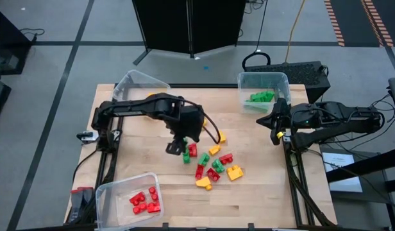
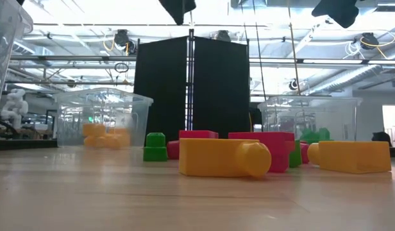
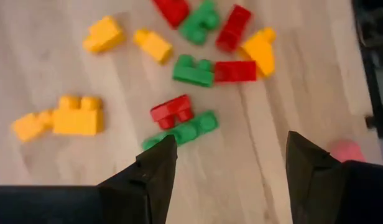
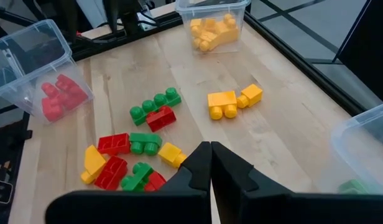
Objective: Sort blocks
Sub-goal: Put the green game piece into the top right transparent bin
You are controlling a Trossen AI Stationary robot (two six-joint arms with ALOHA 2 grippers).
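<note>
The left gripper (image 1: 177,147) hangs above the table's middle, fingers parted and empty, over a long green studded brick (image 3: 181,132) beside a red brick (image 3: 172,110). Loose red, yellow and green plastic blocks (image 1: 213,168) lie just beyond. Bare wooden table (image 1: 261,192) lies around. The right gripper (image 1: 275,133), closed and empty, waits by the right edge.

occluded: yellow bin (image 1: 134,85) by left arm | cropped: green bin (image 4: 365,149)
</note>
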